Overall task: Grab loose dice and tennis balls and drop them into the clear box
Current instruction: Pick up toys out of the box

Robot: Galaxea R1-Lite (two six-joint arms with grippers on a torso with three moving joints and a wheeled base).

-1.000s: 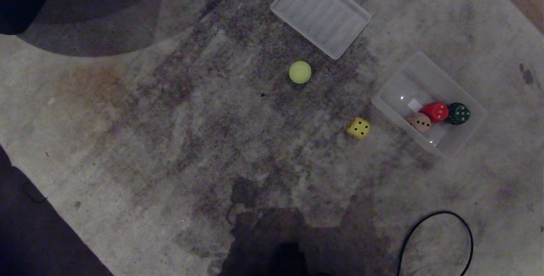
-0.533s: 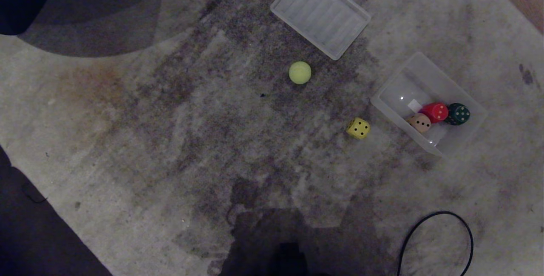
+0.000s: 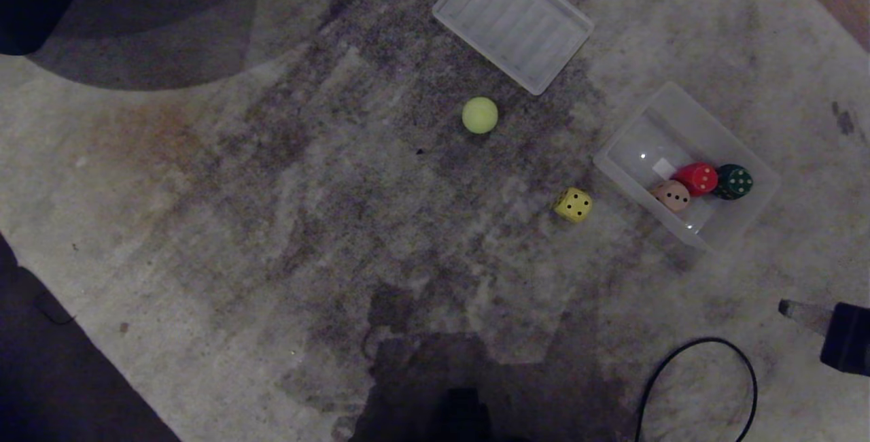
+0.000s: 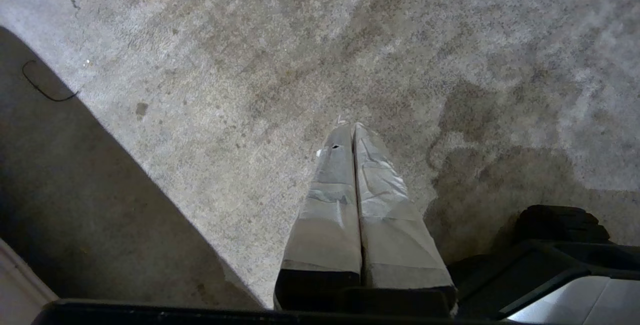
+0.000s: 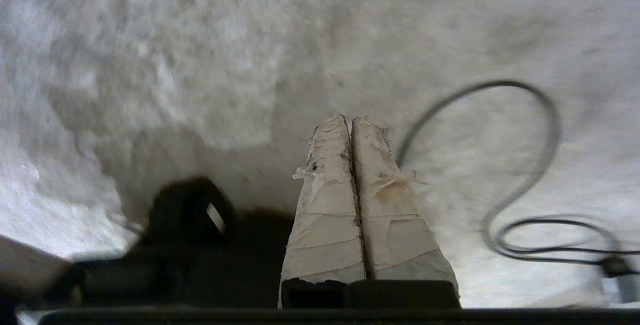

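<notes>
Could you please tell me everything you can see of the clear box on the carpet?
The clear box is a small, transparent, plastic-looking rectangular bin with upright walls and rounded corners. It sits open-topped on the stained carpet, turned diagonally, on the right of the head view. Inside, three dice lie in a row at one end: peach, red and dark green. A small white patch shows on its floor beside them. The yellow die lies just outside, apart from its wall. No gripper touches it.

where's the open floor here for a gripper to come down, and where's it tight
Bare carpet fills the whole stretch left of the tennis ball and yellow die. A smaller open patch lies between that ball and die. The far half of the clear box is empty. It is tight where the die sits close beside the box wall, and near the black cable.
</notes>
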